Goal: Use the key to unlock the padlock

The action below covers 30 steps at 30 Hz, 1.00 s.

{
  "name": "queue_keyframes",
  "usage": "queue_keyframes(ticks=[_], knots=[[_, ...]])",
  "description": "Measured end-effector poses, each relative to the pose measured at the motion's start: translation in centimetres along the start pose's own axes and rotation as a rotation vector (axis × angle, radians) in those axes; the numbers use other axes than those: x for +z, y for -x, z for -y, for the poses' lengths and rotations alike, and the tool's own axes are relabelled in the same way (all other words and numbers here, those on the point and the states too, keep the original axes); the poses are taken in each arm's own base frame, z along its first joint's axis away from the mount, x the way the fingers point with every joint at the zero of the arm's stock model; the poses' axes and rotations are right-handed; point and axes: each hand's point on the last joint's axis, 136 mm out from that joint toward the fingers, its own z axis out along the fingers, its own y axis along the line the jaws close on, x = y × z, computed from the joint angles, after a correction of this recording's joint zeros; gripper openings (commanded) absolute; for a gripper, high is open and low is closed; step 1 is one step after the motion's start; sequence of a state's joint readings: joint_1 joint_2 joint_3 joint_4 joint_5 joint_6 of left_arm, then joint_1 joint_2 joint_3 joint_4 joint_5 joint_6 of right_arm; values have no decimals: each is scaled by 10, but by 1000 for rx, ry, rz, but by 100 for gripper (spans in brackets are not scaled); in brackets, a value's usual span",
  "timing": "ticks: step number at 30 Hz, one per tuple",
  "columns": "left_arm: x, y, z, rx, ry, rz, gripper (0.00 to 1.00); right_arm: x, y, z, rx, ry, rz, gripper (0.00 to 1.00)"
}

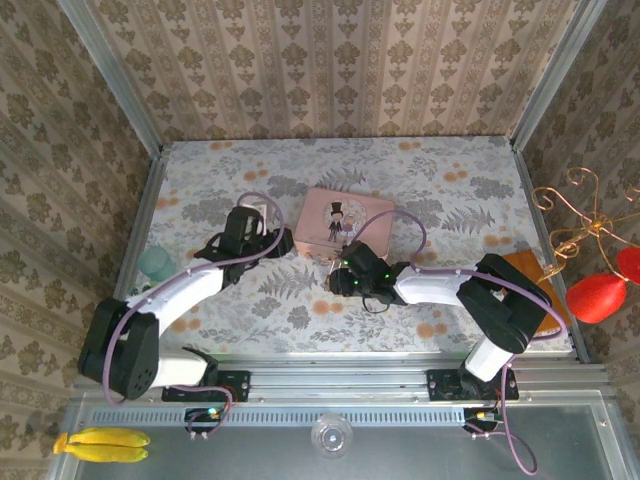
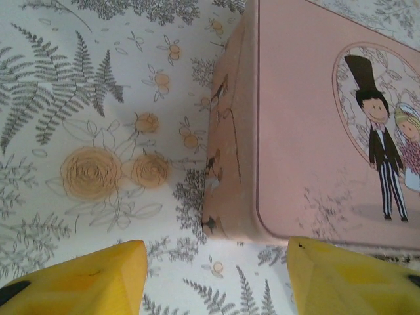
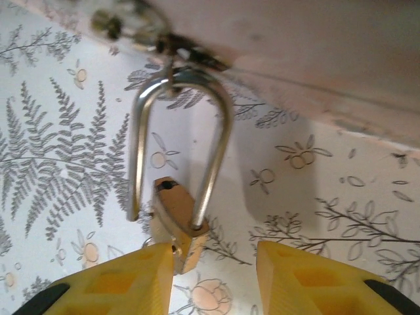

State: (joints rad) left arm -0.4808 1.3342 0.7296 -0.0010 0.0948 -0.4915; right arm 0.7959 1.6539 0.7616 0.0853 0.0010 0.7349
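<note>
Closest to me, the right gripper has its yellow fingers spread with bare cloth showing through the gap. The padlock lies just past them, its small brass body tipped over and touching one fingertip, pinched by nothing. Its shackle runs up through the hasp on the front of the pink tin. One leg sits in the body and the other looks to end free beside it, so I judge it may already be sprung. I cannot make out a key. I expect the padlock to be light, rigid and slick, and to swing on the hasp at any nudge. I would take it across the flat brass faces, not by the rounded steel loop. The tin's front wall crowds the shackle from above, so the open room lies on my side, over the floral table. Further left, the left gripper is also spread and empty, near the tin's corner, and could brace it. Beyond the tin the table runs clear to the papered back wall.
</note>
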Motion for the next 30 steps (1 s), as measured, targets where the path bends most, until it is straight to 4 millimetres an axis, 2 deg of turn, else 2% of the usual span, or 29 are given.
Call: queue_keyframes(ticks=[5,12,19,23,26,30], knots=[[20,13,3,9,-6,-12,59,0,2,-6,8,30,11,40],[47,18,6,8,-20,-33,59,1,0,-10,-2,37,11,40],[67,22,11,7,-46,-46,58,6,-3,-12,-12,28,7,36],[78,24,17,5,-83,-43,57,11,2,-15,-13,25,12,29],[81,27,20,4,-100,-34,56,13,4,-15,-13,17,17,18],[82,27,20,2,-104,-25,56,12,4,-10,-13,-10,22,12]])
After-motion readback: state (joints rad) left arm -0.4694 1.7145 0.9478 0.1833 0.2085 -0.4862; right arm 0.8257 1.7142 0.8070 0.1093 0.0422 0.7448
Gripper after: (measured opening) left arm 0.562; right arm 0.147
